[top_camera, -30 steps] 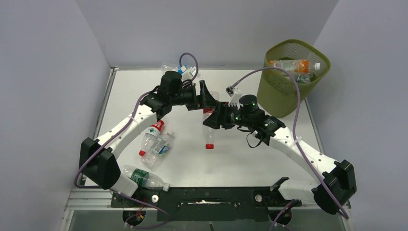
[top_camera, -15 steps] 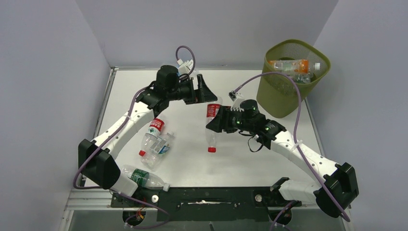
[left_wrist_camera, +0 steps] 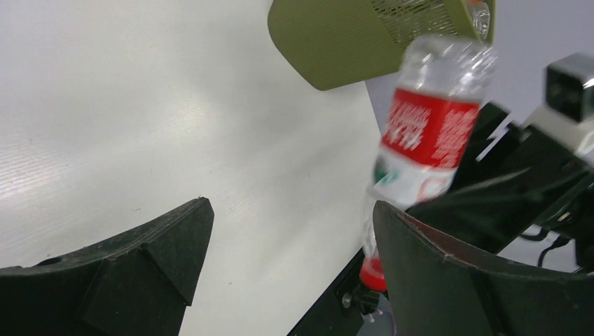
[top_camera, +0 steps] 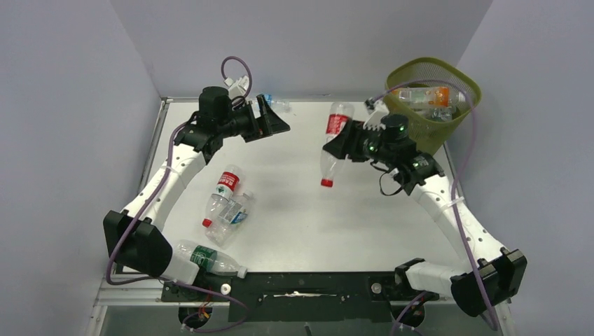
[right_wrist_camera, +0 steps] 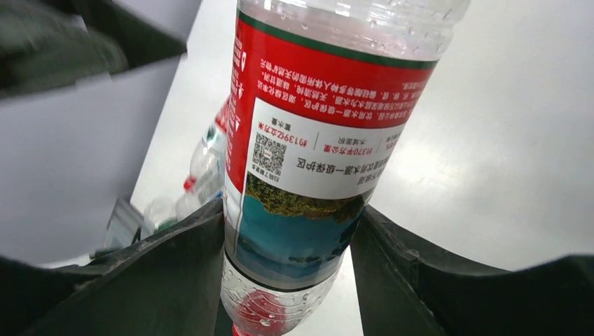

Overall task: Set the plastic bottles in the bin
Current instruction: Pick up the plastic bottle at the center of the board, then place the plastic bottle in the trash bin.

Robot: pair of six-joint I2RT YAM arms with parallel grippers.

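My right gripper (top_camera: pixel 341 143) is shut on a clear plastic bottle (top_camera: pixel 333 140) with a red label and holds it cap-down above the table, just left of the bin (top_camera: pixel 401 129). In the right wrist view the bottle (right_wrist_camera: pixel 315 133) fills the gap between the fingers of the gripper (right_wrist_camera: pixel 288 241). The olive-green mesh bin holds an orange bottle (top_camera: pixel 422 94). My left gripper (top_camera: pixel 275 120) is open and empty at the far left-centre of the table. Its wrist view shows the gripper (left_wrist_camera: pixel 291 206) over bare table, the held bottle (left_wrist_camera: pixel 427 133) and the bin (left_wrist_camera: pixel 336 42) beyond.
Two bottles lie at the left: a red-labelled one (top_camera: pixel 223 190) and a crushed one (top_camera: pixel 235 213). A green-labelled bottle (top_camera: pixel 210 257) lies by the left arm's base. Another small bottle (top_camera: pixel 277 103) lies at the back edge. Grey walls enclose the table.
My right gripper has carried the red-labelled bottle up and to the right, toward the bin. My left gripper has drawn away from the bottle, back and to the left.
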